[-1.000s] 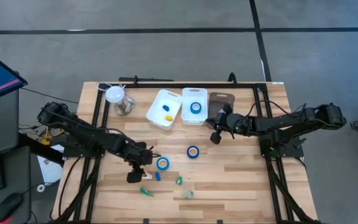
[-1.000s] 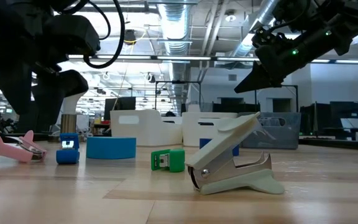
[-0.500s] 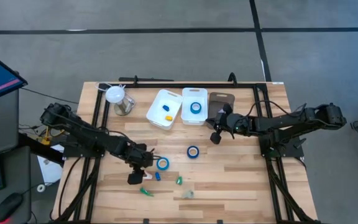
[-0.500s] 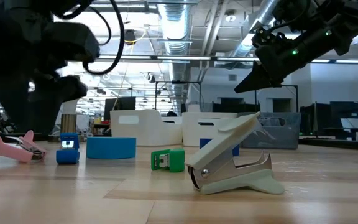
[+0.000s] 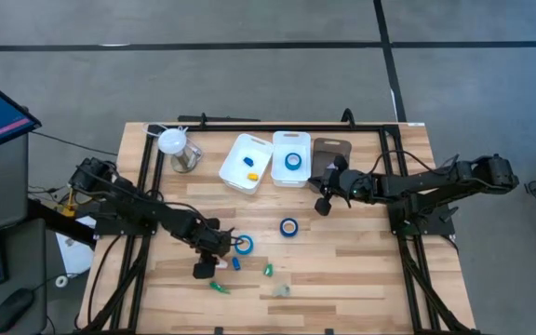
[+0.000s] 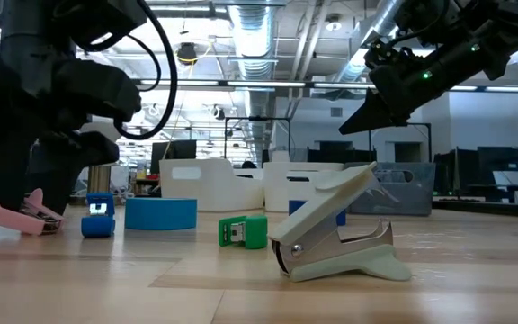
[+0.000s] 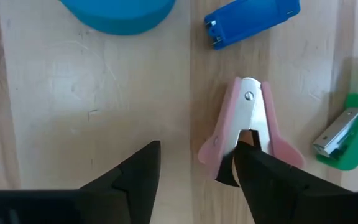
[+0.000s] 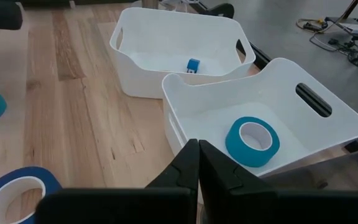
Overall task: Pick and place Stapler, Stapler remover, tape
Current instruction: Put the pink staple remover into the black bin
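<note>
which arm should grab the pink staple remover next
Left. The left gripper hangs open right at the pink staple remover, one of the jaws already touching its end. The right gripper is shut and far off beside the white bin holding a tape roll.

Open left gripper (image 7: 194, 165), one finger touching pink staple remover (image 7: 248, 127)

Tape rolls: three — one (image 5: 293, 160) in a bin, two (image 5: 288, 226) (image 5: 244, 244) on the surface (image 5: 342, 270)
White bins: two (image 5: 245, 163) (image 5: 291, 145)
Staple removers: two, one pink (image 7: 248, 127), one pale (image 6: 338, 236)
Small staplers on the surface: three — one blue (image 5: 235, 263), two green (image 5: 268, 270) (image 5: 219, 288)
Arms: two
</note>
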Robot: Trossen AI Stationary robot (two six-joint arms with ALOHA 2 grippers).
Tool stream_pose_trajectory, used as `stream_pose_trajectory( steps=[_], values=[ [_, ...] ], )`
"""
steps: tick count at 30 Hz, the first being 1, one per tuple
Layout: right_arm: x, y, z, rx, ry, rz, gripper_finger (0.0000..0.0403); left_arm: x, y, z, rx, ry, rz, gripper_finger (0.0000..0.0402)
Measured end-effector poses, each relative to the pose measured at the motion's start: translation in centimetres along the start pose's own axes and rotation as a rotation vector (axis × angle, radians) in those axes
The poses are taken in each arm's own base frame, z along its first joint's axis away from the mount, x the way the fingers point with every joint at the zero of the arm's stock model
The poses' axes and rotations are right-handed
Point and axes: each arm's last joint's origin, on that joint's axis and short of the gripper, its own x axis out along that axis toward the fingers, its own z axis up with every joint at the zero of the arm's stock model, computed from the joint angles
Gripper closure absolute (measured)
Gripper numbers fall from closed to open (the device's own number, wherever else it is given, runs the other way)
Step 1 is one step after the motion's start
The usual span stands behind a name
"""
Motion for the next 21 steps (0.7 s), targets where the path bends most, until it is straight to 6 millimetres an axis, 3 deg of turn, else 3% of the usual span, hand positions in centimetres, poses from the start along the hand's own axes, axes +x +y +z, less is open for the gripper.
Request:
stream_pose_trajectory(
  steps=[14, 21],
  values=[
    [0.00, 0.00, 0.00, 0.000, 0.000, 0.000, 0.0403, 0.01, -0.05, 0.07, 0.001, -0.009, -0.006, 0.0368],
    [0.00, 0.00, -0.01, 0.000, 0.000, 0.000, 0.0403, -0.24, 0.09, 0.06, -0.002, -0.024, 0.018, 0.0363]
  ],
)
